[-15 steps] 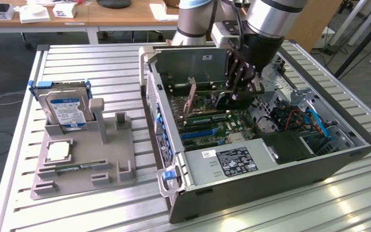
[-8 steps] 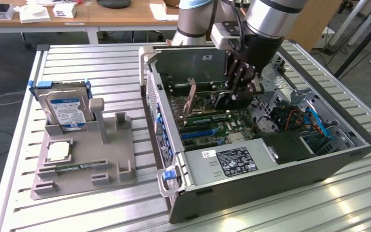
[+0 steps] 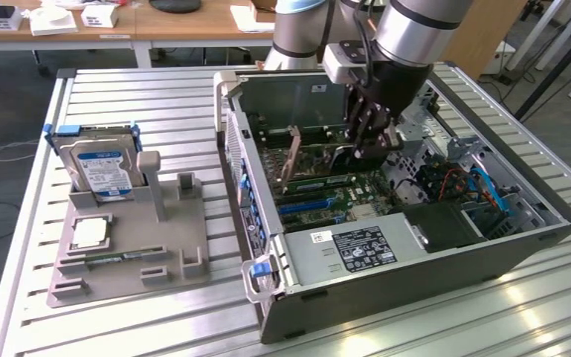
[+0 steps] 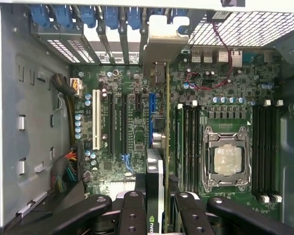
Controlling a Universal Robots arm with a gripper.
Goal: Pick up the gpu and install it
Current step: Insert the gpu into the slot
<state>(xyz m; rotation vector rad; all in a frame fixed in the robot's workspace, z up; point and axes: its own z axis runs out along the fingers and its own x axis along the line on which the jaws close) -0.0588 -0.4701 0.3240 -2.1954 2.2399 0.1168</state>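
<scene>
A: Where is the tool seen?

B: In the exterior view the tool (image 3: 373,147) is seen inside the open computer case (image 3: 523,249), which is laid on its side on the slatted table (image 3: 117,97). It is placed toward twelve o'clock of the case's interior, above the board.

A: What is held by it?

B: The gpu (image 4: 157,169) is held. In the wrist view the tool (image 4: 159,215) is set narrow around the card, with black fingers (image 4: 132,215) pressed against both faces. The card is presented edge-on, upright over the motherboard (image 4: 117,88).

A: Where exactly is the card located?

B: It is located between the blue slot (image 4: 152,103) and the bank of memory slots (image 4: 186,142), just beside the blue slot. The silver bracket (image 4: 164,44) at its end is found near the row of rear slot openings. Whether the card's edge is seated in a slot cannot be told.

A: What else is to be noted?

B: A processor socket (image 4: 227,161) is seen beyond the memory slots. In the exterior view a grey holder (image 3: 127,275) is set at nine o'clock of the case, close beside it. A hard drive (image 3: 102,167) with a blue-white label is stood upright at the holder's twelve o'clock end, and a processor chip (image 3: 89,233) is laid flat near its middle. A power supply (image 3: 365,249) is mounted at six o'clock inside the case.
</scene>
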